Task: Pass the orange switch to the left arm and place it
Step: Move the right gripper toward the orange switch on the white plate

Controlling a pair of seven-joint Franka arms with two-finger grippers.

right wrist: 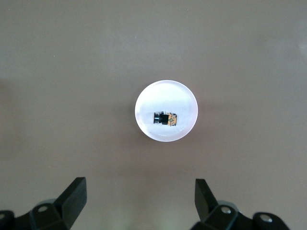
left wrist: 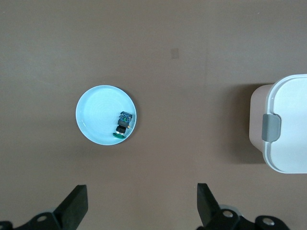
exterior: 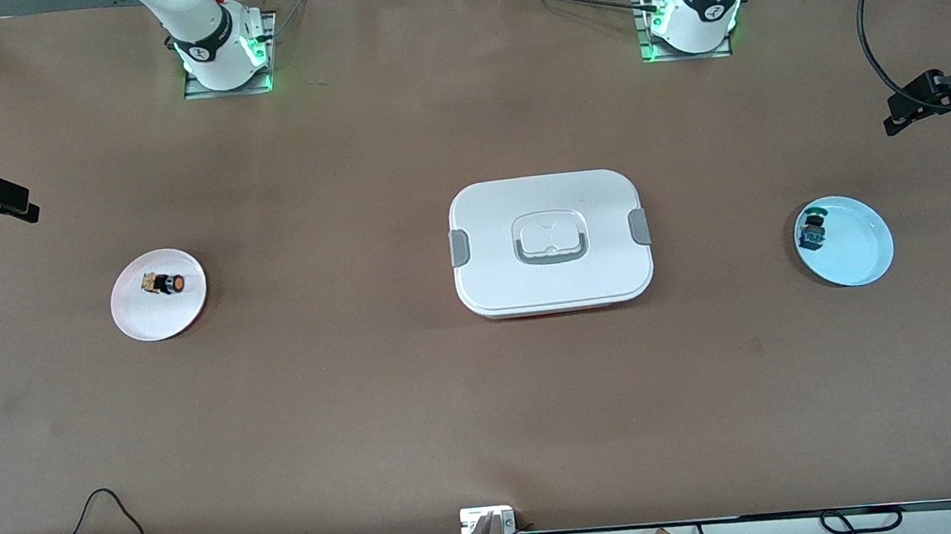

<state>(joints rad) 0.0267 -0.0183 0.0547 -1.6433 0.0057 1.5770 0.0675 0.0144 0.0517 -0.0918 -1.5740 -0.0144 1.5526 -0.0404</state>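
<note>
A brown table (exterior: 368, 417) seen from a high camera facing two white robot arms; the half nearest the camera holds none of the objects described here. Across the middle sit three things in a row.

At the centre is the box (exterior: 550, 242), a white rounded container with grey side clips, a recessed lid handle and a thin red bottom edge.

At about nine o'clock from the box, toward the right arm's end of the table and well apart from it, is a pale pink plate (exterior: 140, 321). The orange switch (exterior: 166, 284) lies on its side on this plate, its round orange cap pointing toward the box and its tan terminal end away.

At about three o'clock from the box, toward the left arm's end, is a light blue plate (exterior: 858, 252). A second small switch (exterior: 811, 231) rests near that plate's rim; its top looks green, though it is small to judge.

The right gripper (right wrist: 139, 199) hangs above the table near the pink plate, fingers spread wide and holding nothing. The left gripper (left wrist: 143, 203) hangs near the blue plate, likewise wide apart and empty.

At twelve o'clock, along the table's top edge, stand the two arm bases.
</note>
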